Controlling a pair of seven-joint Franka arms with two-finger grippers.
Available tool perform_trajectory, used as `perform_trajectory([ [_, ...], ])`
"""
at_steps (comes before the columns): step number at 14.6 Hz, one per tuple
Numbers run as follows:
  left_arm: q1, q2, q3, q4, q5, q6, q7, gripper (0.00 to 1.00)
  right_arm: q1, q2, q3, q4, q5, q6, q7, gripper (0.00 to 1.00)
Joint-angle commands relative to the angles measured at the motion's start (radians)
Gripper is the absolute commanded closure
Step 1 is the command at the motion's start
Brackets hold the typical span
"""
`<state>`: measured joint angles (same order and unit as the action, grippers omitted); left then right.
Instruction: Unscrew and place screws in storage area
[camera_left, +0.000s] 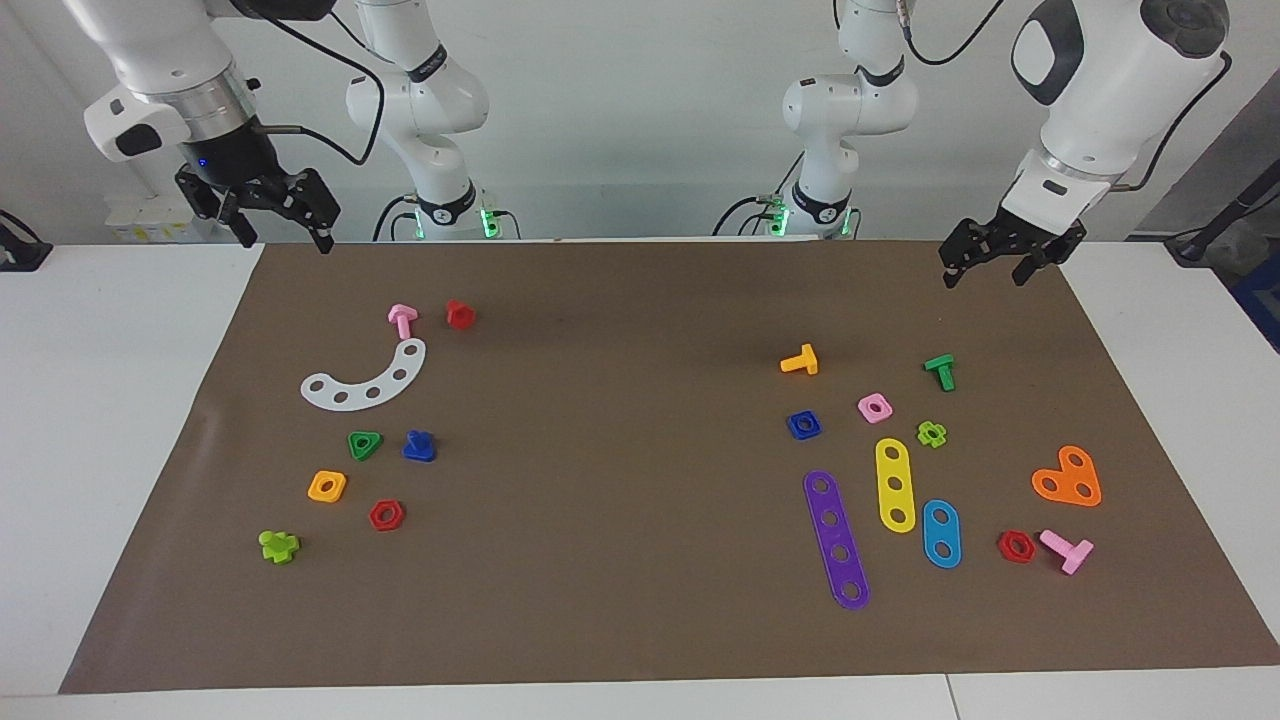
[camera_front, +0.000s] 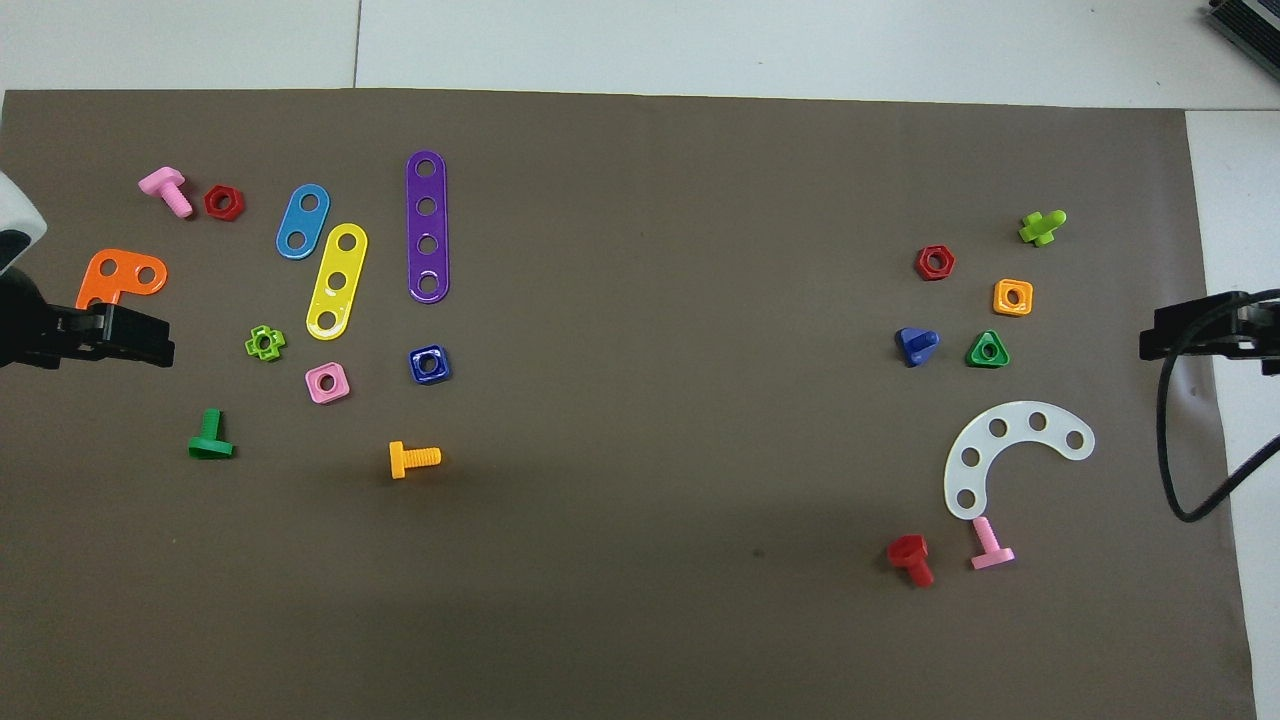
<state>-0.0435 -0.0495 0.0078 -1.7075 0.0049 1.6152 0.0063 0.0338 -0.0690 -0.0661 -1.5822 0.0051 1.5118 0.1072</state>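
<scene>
Looking across the worktop, you find the dark-blue bolt toward the right arm's end, just beside the green triangular nut. Its blue square nut lies well apart, toward the left arm's end, near the pink square nut. Your left gripper hangs above the mat's edge with fingers spread, holding nothing; your right gripper hangs likewise over its own corner, also spread and empty.
</scene>
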Motion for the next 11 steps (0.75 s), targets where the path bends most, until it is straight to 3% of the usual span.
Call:
perform_trajectory([
  [1,0.019,-0.026,-0.006,-0.03,0.02,0.02,0.015,0.0,-0.002,-0.015,0.008,-0.041,-0.02,0.034,-0.014,0.0],
  [11,0.017,-0.026,-0.006,-0.024,0.02,0.015,0.003,0.0,0.0,-0.017,0.014,-0.041,-0.017,0.034,-0.006,0.0],
])
